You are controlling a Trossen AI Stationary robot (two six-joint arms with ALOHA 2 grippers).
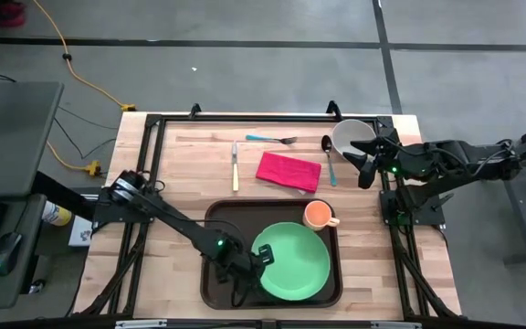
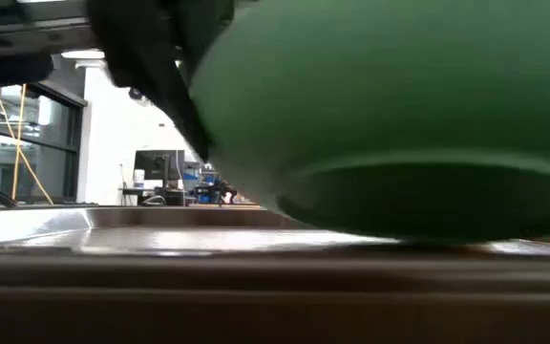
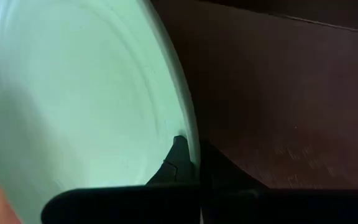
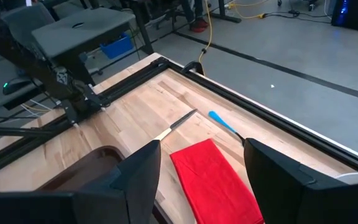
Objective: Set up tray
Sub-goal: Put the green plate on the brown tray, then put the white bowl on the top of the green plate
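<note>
Two dark arms work over a pale butcher-block wooden table (image 1: 181,164) framed in black metal; no brand, label or readable writing shows on anything. The large dark brown rectangular plastic tray (image 1: 222,215), smooth, with rounded corners and a raised rim, lies at the table's 6 o'clock edge. A round, glossy green plate (image 1: 295,260) sits in the tray's right half, and a small orange cup (image 1: 318,215) with a handle stands in the tray at the plate's 1 o'clock.

The left gripper (image 1: 261,257) is at the plate's 9 o'clock rim, its fingers (image 3: 178,158) pinched together on the thin edge, one above the rim and one below. In the low view the plate's underside fills the frame, with its left edge raised off the tray floor.

The right gripper (image 1: 365,160) hovers at the table's 2 o'clock, beside a round white bowl (image 1: 345,132), its fingers (image 4: 143,171) half open and holding nothing.

Between the arms lie a soft red folded cloth (image 1: 289,171), a cream-handled knife (image 1: 236,166) at its 9 o'clock, a blue-handled fork (image 1: 270,139) at its 12 o'clock and a blue-handled spoon (image 1: 329,160) at its 3 o'clock.
</note>
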